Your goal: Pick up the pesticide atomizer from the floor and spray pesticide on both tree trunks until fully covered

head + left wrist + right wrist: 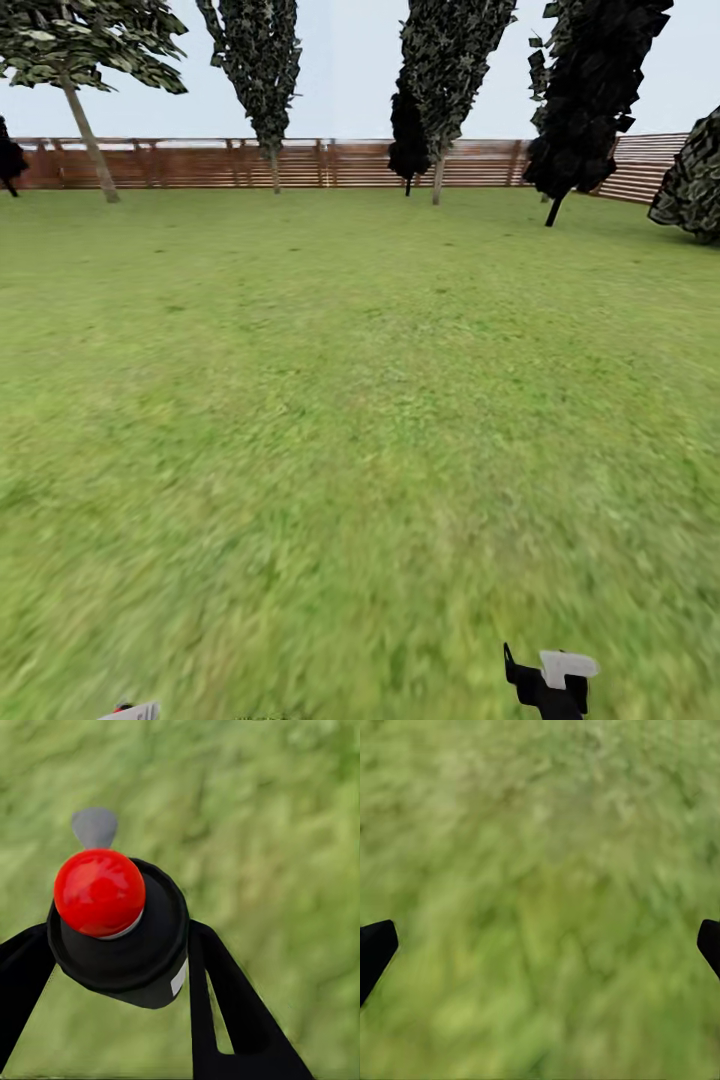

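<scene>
Below, left end effector point(112, 967) gripping atomizer point(120, 930), body hidden

Left tool point(120, 967) clamped, right tool point(540, 945) spread.

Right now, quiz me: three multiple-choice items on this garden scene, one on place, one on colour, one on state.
1. Where does the fence run?
A. along the lawn's far edge
B. beside the robot
C. across mid-lawn

2. What colour is the atomizer cap?
A. blue
B. red
C. yellow

3. How is the right claw?
A. shut on a can
B. shut, empty
C. open

Answers: 1 A, the fence stands behind the lawn; 2 B, a red dome tops the black body in the left claw; 3 C, its fingertips sit wide apart over grass.
</scene>
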### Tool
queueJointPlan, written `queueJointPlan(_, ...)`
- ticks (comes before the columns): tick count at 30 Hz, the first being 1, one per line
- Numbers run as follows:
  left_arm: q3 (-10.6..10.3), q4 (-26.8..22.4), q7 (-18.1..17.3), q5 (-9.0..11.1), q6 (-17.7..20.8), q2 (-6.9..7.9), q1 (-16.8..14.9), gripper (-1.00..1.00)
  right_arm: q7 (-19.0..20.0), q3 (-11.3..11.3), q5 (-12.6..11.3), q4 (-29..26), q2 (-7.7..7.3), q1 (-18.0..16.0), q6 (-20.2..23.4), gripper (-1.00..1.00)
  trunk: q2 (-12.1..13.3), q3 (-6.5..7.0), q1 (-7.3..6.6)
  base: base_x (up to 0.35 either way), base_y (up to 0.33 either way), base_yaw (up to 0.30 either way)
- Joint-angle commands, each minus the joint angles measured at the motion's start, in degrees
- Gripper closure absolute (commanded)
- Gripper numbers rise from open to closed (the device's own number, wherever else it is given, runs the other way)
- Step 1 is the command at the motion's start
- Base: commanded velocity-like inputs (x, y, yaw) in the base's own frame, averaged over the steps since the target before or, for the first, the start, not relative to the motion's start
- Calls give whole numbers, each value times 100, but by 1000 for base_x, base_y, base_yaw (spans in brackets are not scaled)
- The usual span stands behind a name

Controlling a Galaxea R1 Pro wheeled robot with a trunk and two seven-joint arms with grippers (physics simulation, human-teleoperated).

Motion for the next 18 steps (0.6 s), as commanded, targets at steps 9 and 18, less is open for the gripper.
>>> queueJointPlan(9, 1, 0, 2, 2, 0, 0, 0, 100, 4, 1, 0, 0, 0, 0, 2, -100, 0, 50, 0, 0, 0, 237)
queueJointPlan(18, 1, 0, 2, 2, 0, 0, 0, 100, -2, 1, 0, 0, 0, 0, 4, -100, 0, 105, 0, 0, 0, 218)
